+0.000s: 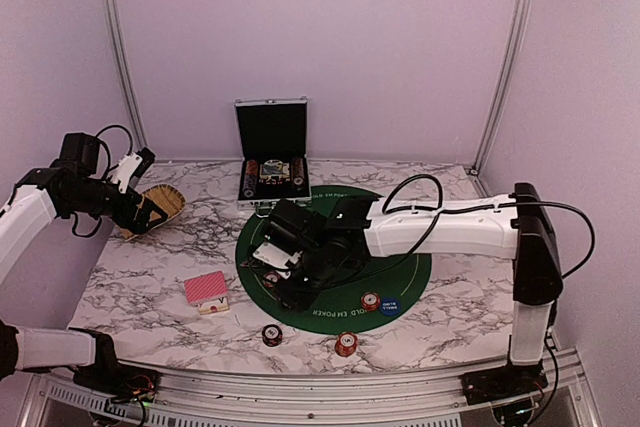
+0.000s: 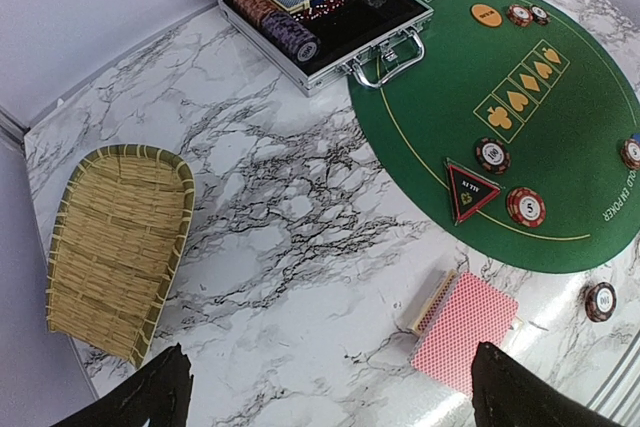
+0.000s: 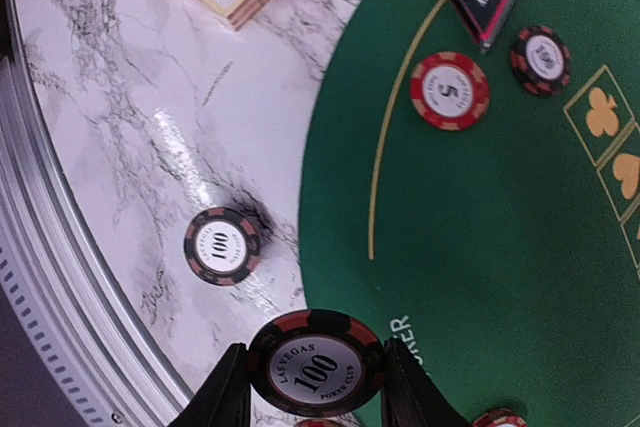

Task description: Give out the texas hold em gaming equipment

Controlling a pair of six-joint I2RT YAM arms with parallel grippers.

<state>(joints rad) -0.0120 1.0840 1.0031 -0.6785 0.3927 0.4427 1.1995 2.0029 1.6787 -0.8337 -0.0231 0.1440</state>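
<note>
Black chip point(image 3: 317, 372) clamped in right pincer point(image 3: 317, 399) above mat point(image 3: 480, 247) edge, left pincer point(image 2: 330, 392) spread apart over counter point(image 2: 300, 207), cards point(image 2: 462, 327) on counter beside mat, triangle point(image 2: 470, 190) and other chips point(image 2: 526, 206) on mat

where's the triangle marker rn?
Left wrist view: the triangle marker lies at the green mat's left edge, just left of a black 100 chip and a red 5 chip.

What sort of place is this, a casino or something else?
Probably a robot lab test cell, not a casino: bare walls in an aluminium frame, a marble-patterned table and a small green poker mat.
</note>
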